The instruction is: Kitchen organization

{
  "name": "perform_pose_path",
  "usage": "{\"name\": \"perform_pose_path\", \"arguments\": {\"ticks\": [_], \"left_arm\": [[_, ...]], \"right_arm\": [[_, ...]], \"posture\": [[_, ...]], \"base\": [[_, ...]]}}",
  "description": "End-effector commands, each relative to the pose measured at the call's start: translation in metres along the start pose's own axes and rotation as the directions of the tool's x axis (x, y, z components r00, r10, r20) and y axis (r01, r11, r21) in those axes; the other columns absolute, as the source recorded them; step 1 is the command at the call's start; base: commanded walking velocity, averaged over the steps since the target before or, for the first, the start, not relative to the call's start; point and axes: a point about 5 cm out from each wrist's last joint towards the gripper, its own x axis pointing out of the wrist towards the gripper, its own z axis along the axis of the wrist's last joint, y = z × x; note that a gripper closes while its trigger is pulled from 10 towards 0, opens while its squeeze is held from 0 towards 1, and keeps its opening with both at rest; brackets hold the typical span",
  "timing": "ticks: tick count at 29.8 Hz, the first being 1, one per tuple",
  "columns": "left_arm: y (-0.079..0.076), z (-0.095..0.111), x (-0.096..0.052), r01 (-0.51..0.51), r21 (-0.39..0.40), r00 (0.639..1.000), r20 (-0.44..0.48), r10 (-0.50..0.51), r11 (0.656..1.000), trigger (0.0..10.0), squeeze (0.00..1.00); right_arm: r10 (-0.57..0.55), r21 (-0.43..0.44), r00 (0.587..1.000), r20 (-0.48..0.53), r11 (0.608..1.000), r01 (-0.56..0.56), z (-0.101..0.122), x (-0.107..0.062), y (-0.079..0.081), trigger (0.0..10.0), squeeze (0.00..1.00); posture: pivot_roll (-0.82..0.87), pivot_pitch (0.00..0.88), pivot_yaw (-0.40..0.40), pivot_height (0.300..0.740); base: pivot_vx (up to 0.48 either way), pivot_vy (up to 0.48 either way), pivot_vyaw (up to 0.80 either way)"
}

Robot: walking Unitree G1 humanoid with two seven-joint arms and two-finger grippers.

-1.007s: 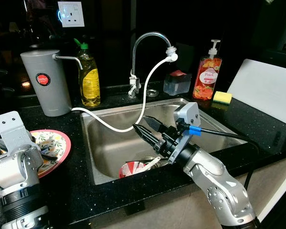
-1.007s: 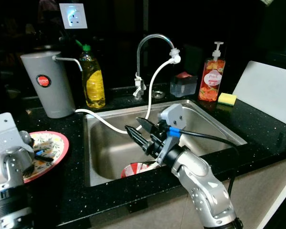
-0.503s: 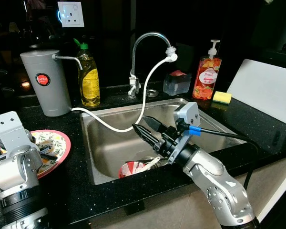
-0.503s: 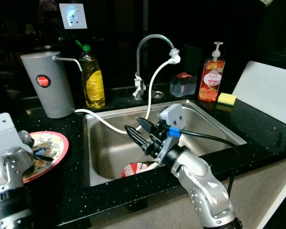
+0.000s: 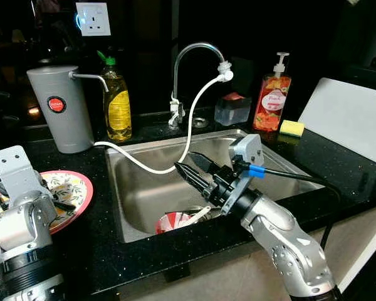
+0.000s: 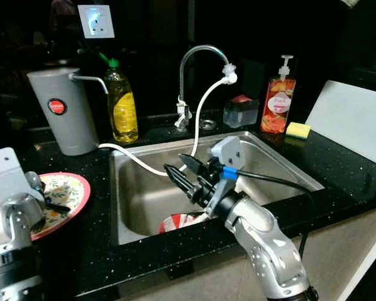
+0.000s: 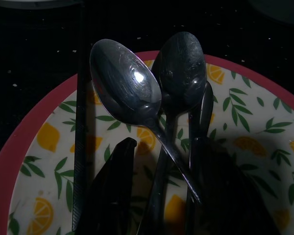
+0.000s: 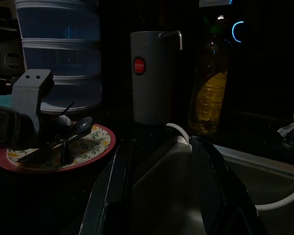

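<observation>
- The steel sink is set into the black counter; a white hose runs from its tap down across the basin.
- The right gripper hovers over the basin, its two black fingers spread apart and holding nothing.
- A red-patterned bowl lies in the sink bottom, near the front wall.
- The left gripper is down on the lemon-print plate left of the sink, its fingers either side of two spoons; whether they clamp them cannot be told.
</observation>
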Motion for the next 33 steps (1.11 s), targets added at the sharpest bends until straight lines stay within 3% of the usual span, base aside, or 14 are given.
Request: {"name": "perform_pose_path", "arguments": {"ticks": [1,17,19,20,22,23,24,33], "left_arm": [[0.0014,-0.0029,0.0008,-0.016,0.021,1.000,-0.010,0.016,1.000,10.0,0.00],[0.0028,-0.0047,0.0018,-0.024,0.017,0.999,-0.032,0.024,1.000,10.0,0.00],[0.0031,-0.0047,0.0019,-0.026,0.015,0.999,-0.032,0.026,1.000,9.6,0.00],[0.0033,-0.0047,0.0019,-0.026,0.014,0.999,-0.031,0.027,1.000,8.7,0.00],[0.0038,-0.0046,0.0019,-0.027,0.011,0.999,-0.029,0.027,1.000,1.3,0.00],[0.0038,-0.0046,0.0019,-0.027,0.011,0.999,-0.029,0.027,1.000,1.3,0.00],[0.0039,-0.0046,0.0019,-0.027,0.010,0.999,-0.028,0.027,1.000,0.0,0.00],[0.0042,-0.0049,0.0015,-0.026,0.003,0.999,-0.024,0.026,1.000,0.0,0.00]], "right_arm": [[0.005,-0.008,1.000,0.016,1.000,-0.005,0.0058,0.0001,0.0015,10.0,0.00],[0.005,0.000,1.000,0.017,1.000,-0.005,0.0058,-0.0002,0.0025,10.0,0.00],[0.004,0.001,1.000,0.019,1.000,-0.004,0.0060,-0.0001,0.0024,10.0,0.00],[0.005,0.002,1.000,0.019,1.000,-0.005,0.0060,-0.0002,0.0025,10.0,0.00],[0.005,0.008,1.000,0.024,1.000,-0.005,0.0064,-0.0005,0.0028,10.0,0.00],[0.005,0.008,1.000,0.024,1.000,-0.005,0.0064,-0.0005,0.0028,10.0,0.00],[0.005,0.009,1.000,0.024,1.000,-0.005,0.0065,-0.0006,0.0028,10.0,0.00],[0.003,0.013,1.000,0.026,1.000,-0.003,0.0071,-0.0011,0.0023,10.0,0.00]], "posture": [[-0.04,0.015,0.023,0.740],[-0.04,0.025,0.019,0.740],[-0.04,0.026,0.018,0.740],[-0.04,0.026,0.018,0.740],[-0.04,0.028,0.018,0.740],[-0.04,0.028,0.018,0.740],[-0.04,0.028,0.018,0.740],[-0.05,0.030,0.015,0.740]], "base": [[0.000,0.000,0.00],[0.000,0.000,0.00],[0.000,0.000,0.00],[0.000,0.000,0.00],[0.000,0.000,0.00],[0.000,0.000,0.00],[0.000,0.000,0.00],[0.000,0.000,0.00]]}}
